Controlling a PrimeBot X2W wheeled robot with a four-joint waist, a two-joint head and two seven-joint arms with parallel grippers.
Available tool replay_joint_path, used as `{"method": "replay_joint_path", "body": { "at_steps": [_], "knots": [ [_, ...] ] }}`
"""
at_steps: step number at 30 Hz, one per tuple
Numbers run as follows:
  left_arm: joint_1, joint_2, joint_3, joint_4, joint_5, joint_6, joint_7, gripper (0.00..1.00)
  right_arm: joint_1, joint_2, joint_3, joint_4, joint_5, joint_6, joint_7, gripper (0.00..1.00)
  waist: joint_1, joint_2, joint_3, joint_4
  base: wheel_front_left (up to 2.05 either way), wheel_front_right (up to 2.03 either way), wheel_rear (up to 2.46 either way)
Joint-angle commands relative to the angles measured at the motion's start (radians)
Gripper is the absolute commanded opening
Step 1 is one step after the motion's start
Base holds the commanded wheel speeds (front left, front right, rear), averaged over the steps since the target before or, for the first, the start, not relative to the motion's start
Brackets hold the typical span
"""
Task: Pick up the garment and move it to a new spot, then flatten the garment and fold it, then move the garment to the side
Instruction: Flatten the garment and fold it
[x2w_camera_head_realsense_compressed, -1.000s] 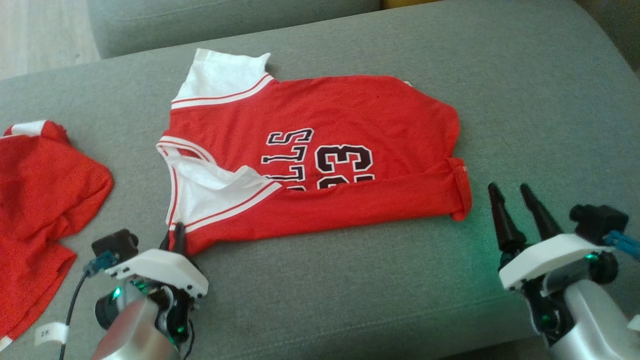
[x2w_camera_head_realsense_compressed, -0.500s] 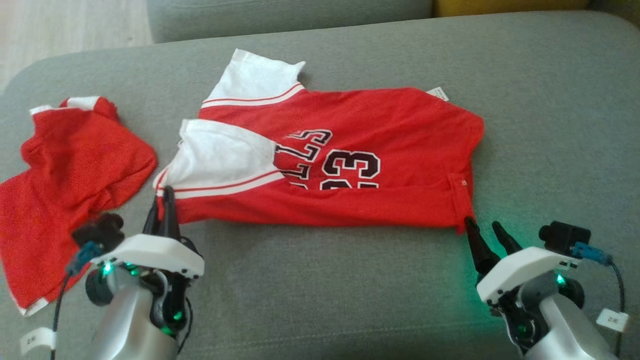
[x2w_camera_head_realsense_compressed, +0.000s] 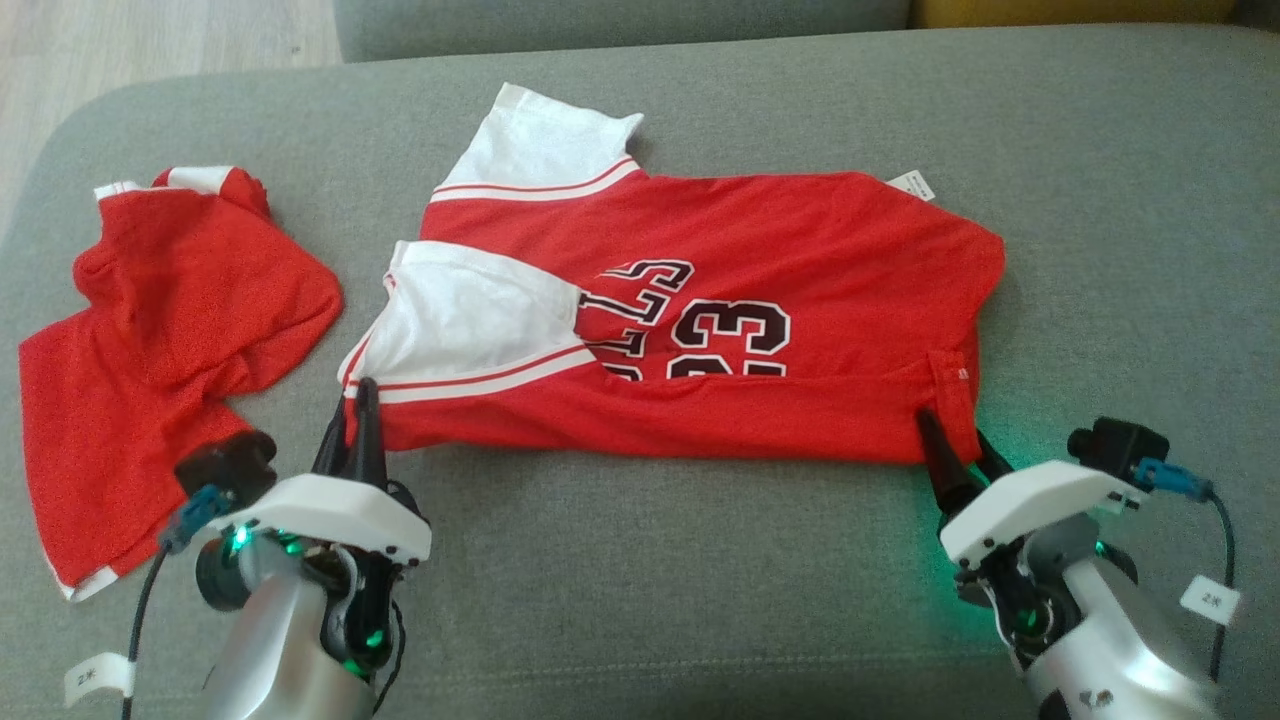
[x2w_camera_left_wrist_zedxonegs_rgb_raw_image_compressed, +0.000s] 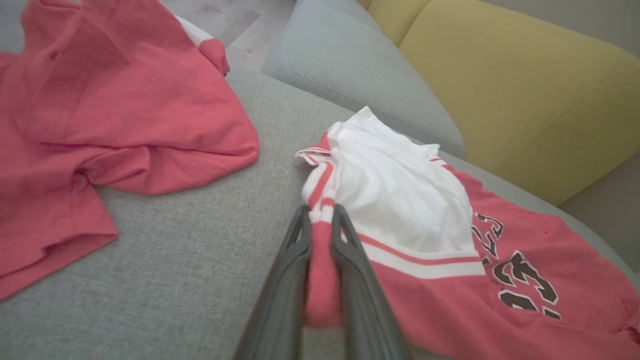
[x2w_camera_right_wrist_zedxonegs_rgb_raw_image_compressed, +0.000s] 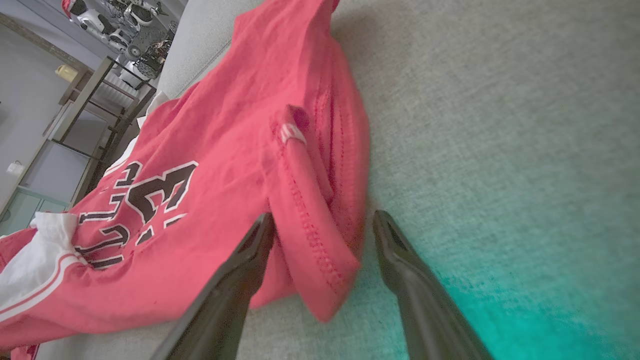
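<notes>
Closing in from open cushion a second ago, the right gripper (x2w_camera_head_realsense_compressed: 952, 437) now sits at the near right end of the red number 23 jersey (x2w_camera_head_realsense_compressed: 760, 250). Its two dark fingers are spread apart, one on either side of the doubled-over hem corner (x2w_camera_head_realsense_compressed: 950, 390), not yet pinched. The left gripper (x2w_camera_head_realsense_compressed: 358, 400) is clamped on the jersey's near left corner, red-and-white trim bunched between its fingers, just below a white sleeve (x2w_camera_head_realsense_compressed: 470, 320) turned over onto the chest. The jersey lies lengthwise across the middle of the grey sofa seat (x2w_camera_head_realsense_compressed: 700, 560). A second red garment (x2w_camera_head_realsense_compressed: 180, 330) lies crumpled to its left, apart from it.
</notes>
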Motion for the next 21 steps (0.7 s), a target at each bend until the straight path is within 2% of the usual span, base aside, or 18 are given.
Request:
{"method": "replay_joint_path", "body": {
  "at_steps": [1, 7, 8, 10, 17, 21],
  "knots": [
    [-0.041, 0.011, 0.026, -0.027, 0.005, -0.003, -0.006, 0.00, -0.036, 0.009, 0.027, -0.009, 0.008, 0.008, -0.005, 1.00, 0.0000, 0.0000, 0.005, 0.003, 0.00, 0.00, 0.00],
    [-0.049, 0.009, 0.031, -0.025, 0.005, -0.007, -0.006, 0.00, -0.076, 0.000, 0.043, 0.051, 0.032, 0.008, -0.026, 0.98, 0.0000, 0.0000, 0.014, 0.012, 0.00, 0.00, 0.00],
    [-0.049, 0.008, 0.032, -0.023, 0.005, -0.007, -0.006, 0.00, -0.081, -0.002, 0.047, 0.058, 0.038, 0.008, -0.028, 0.48, 0.0000, 0.0000, 0.014, 0.013, 0.00, 0.00, 0.00],
    [-0.050, 0.008, 0.032, -0.020, 0.006, -0.008, -0.006, 0.00, -0.090, -0.013, 0.054, 0.068, 0.045, 0.008, -0.036, 0.00, 0.0000, 0.0000, 0.014, 0.014, 0.00, 0.00, 0.00],
    [-0.046, 0.007, 0.026, -0.009, 0.001, -0.015, -0.006, 0.00, -0.117, -0.080, 0.108, 0.063, 0.034, 0.008, -0.068, 0.00, 0.0000, 0.0000, 0.001, 0.008, 0.00, 0.00, 0.00],
    [-0.051, 0.007, 0.008, -0.021, -0.036, -0.023, -0.006, 0.00, -0.149, -0.131, 0.130, 0.037, 0.037, 0.008, -0.061, 0.00, 0.0000, 0.0000, -0.012, -0.001, 0.00, 0.00, 0.00]
  ]
}}
